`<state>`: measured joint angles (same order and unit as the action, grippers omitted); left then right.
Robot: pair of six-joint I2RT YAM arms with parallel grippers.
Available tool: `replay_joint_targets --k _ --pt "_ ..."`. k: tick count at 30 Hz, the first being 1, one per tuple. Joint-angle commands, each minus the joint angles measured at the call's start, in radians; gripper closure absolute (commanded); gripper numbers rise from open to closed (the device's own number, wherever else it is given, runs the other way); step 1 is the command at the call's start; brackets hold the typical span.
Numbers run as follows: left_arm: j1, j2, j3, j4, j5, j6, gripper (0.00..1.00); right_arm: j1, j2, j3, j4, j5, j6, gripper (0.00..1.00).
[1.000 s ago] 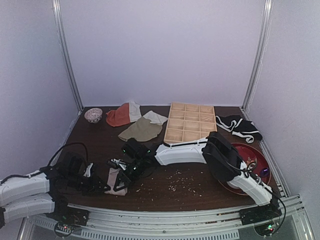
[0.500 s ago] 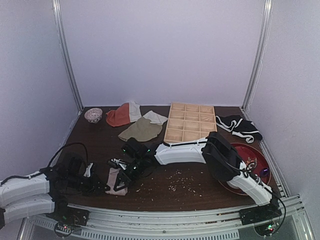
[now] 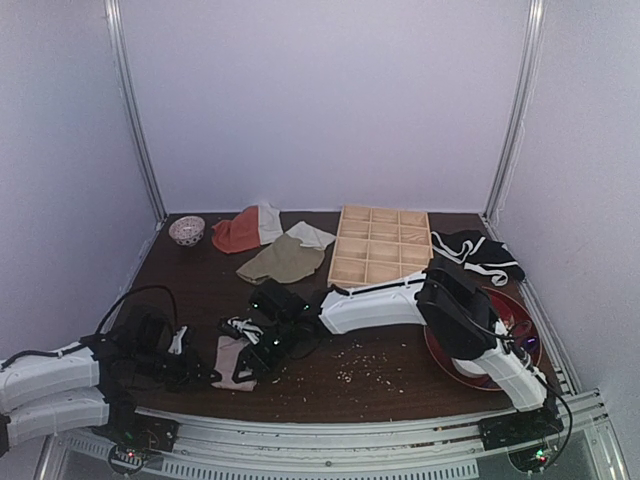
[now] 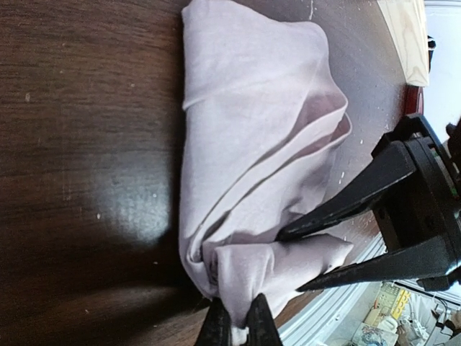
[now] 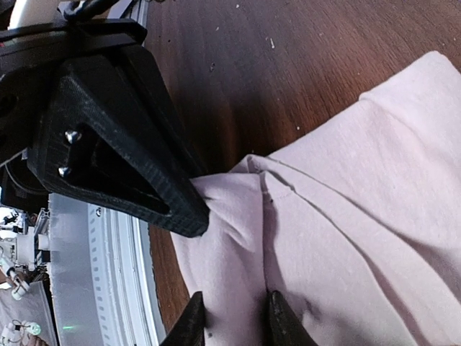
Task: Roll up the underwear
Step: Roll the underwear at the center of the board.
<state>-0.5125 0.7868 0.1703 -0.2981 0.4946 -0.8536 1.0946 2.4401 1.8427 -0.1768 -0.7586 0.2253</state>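
Observation:
The underwear (image 3: 230, 358) is a dusty pink bundle, folded over on the dark table near the front left. Its white waistband does not show. My left gripper (image 3: 207, 374) is at the bundle's near-left end. In the left wrist view the left gripper (image 4: 238, 326) is shut on a fold of the underwear (image 4: 252, 144). My right gripper (image 3: 252, 360) reaches in from the right. In the right wrist view the right gripper (image 5: 234, 321) pinches the underwear (image 5: 346, 238) close beside the left gripper's black finger (image 5: 122, 137).
A wooden compartment tray (image 3: 380, 245) lies at the back centre. An olive-green cloth (image 3: 283, 260), an orange-red and white cloth (image 3: 245, 230) and a small bowl (image 3: 187, 231) lie at the back left. A black-and-white cloth (image 3: 478, 255) and red plate (image 3: 512, 312) are at right. Crumbs (image 3: 360, 365) dot the table.
The right arm's elbow has shifted right and its gripper has moved slightly back and right with the cloth. The left arm has barely moved.

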Motion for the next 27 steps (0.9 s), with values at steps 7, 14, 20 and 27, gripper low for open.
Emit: replay_joint_targets --k 7,14,20,27 --pt "-0.003 0.004 0.019 -0.028 -0.017 0.019 1.00 -0.005 -0.186 -0.219 0.169 0.204 -0.074 0.71" --pt "-0.003 -0.008 0.017 -0.042 -0.020 0.019 1.00 0.036 -0.268 -0.321 0.275 0.295 -0.271 0.69" --pt "-0.003 -0.014 0.015 -0.043 -0.021 0.016 1.00 0.104 -0.274 -0.376 0.350 0.386 -0.478 0.63" --pt "-0.004 0.006 0.026 -0.033 -0.018 0.018 1.00 0.143 -0.274 -0.385 0.399 0.469 -0.577 0.60"
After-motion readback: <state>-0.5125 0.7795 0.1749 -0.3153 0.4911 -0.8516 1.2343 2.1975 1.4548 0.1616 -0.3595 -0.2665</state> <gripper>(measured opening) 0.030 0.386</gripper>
